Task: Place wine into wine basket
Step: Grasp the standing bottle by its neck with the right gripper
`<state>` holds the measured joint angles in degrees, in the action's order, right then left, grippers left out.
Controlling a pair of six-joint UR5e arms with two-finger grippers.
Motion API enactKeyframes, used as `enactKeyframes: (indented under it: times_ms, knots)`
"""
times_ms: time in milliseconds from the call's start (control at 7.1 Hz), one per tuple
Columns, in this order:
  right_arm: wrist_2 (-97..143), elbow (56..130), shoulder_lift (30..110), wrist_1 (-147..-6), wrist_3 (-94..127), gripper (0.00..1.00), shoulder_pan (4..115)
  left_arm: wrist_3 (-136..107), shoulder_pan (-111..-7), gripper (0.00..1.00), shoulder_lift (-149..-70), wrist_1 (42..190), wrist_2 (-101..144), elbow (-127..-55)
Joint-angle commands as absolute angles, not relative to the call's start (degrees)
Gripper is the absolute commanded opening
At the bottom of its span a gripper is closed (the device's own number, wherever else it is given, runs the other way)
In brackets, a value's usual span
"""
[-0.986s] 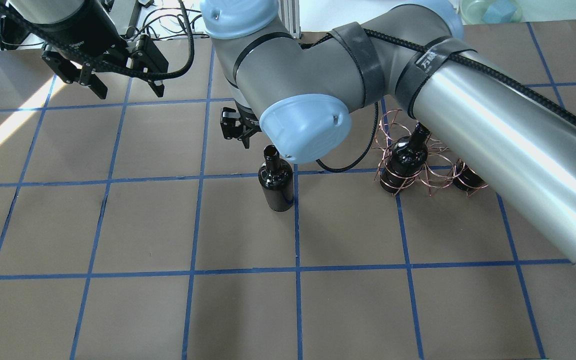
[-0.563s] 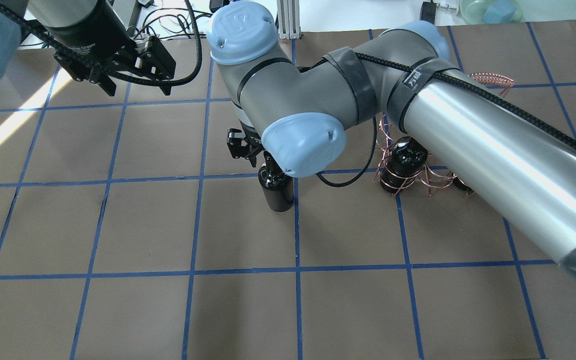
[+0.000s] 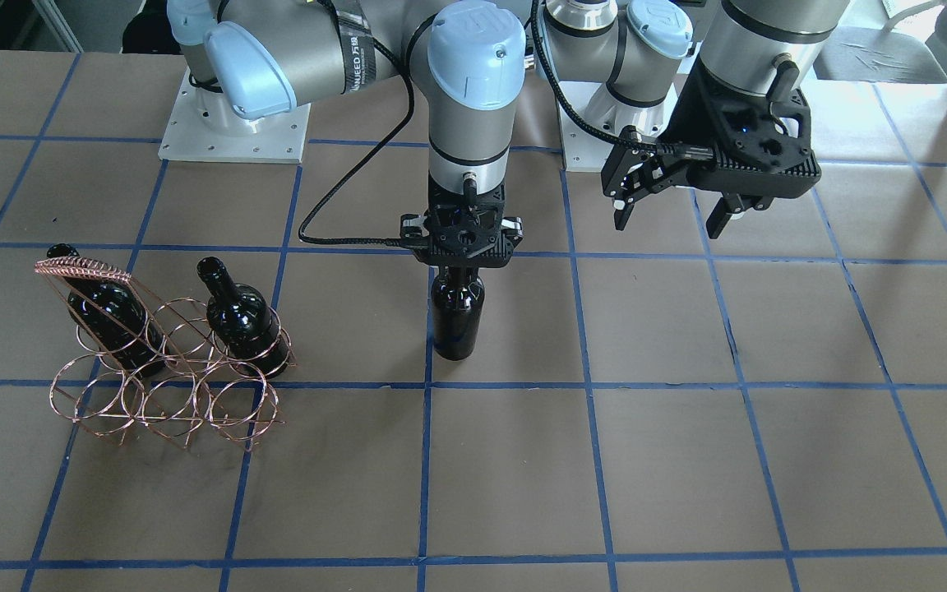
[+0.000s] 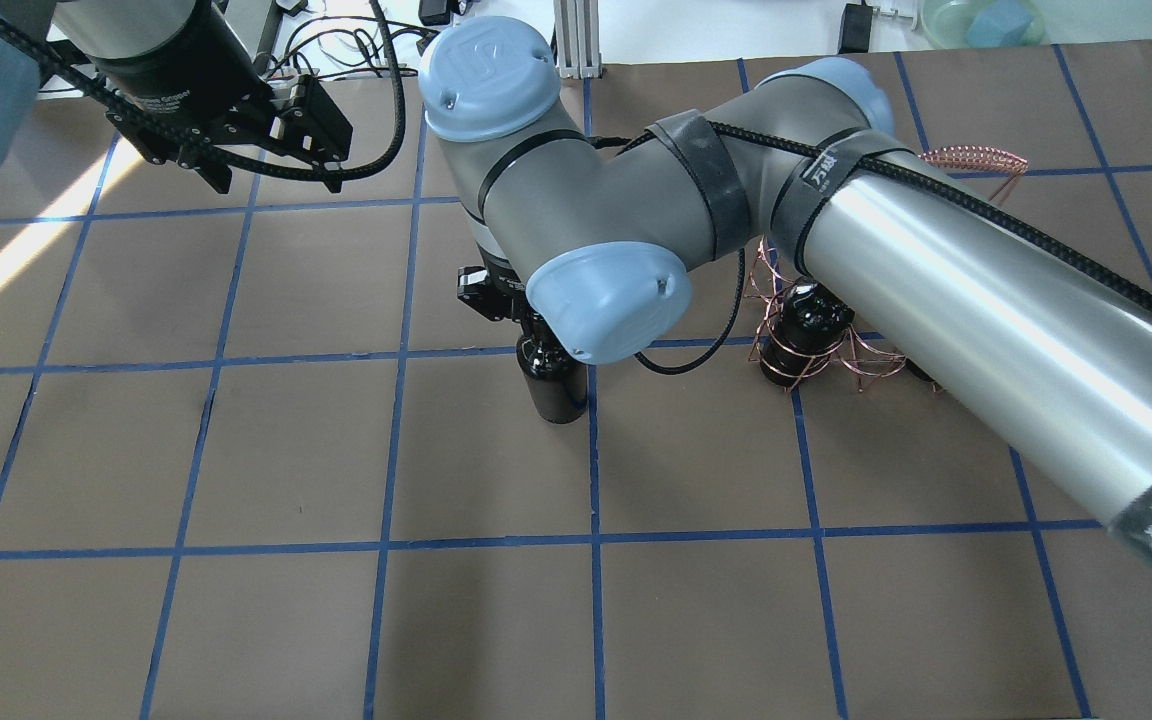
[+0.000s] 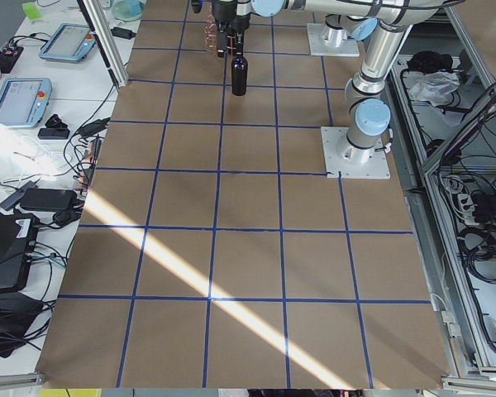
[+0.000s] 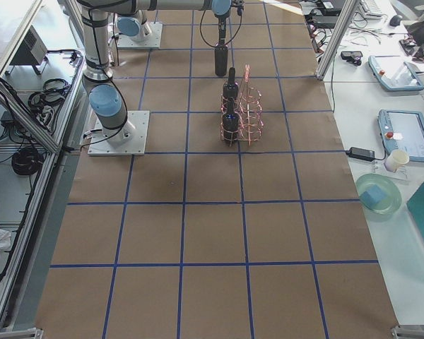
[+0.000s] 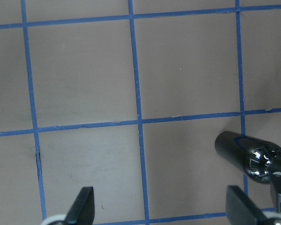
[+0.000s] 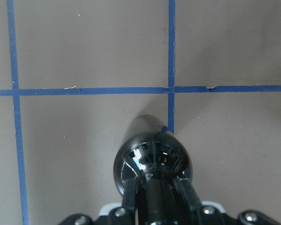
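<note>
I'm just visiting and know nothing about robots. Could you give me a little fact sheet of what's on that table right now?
loose item: wine bottle, upright on the table, outside the carrier
right end effector: directly over that bottle, fingers closing around its neck
left end effector: open, empty, hanging above bare table
carrier: copper wire basket, standing apart from the loose bottle
already loaded: two dark bottles in the row nearer the robot

Bright daylight — 1 sun streak (image 5: 190, 279) crosses the table (image 5: 248, 198); wrist views perhaps soft.
</note>
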<state>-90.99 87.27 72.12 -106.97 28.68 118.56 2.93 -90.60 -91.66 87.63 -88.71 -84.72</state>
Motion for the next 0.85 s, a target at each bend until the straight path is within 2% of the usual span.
enactKeyframes:
  times_ms: [0, 282, 704]
  knots:
    - [-89.56, 87.28, 72.24, -107.14, 28.57, 0.27, 118.56, 2.9, -90.53, 1.0, -91.49, 87.63, -88.77, -84.73]
    - [-87.73, 86.93, 74.42, -105.83, 28.65, 0.24, 117.61, 2.9, -90.53, 1.0, -91.14, 87.8, -88.94, -84.73]
    - [-88.06, 86.92, 84.43, -89.71, 21.85, 0.2, 112.53, 2.9, -90.44, 1.0, -91.05, 87.98, -88.95, -84.73]
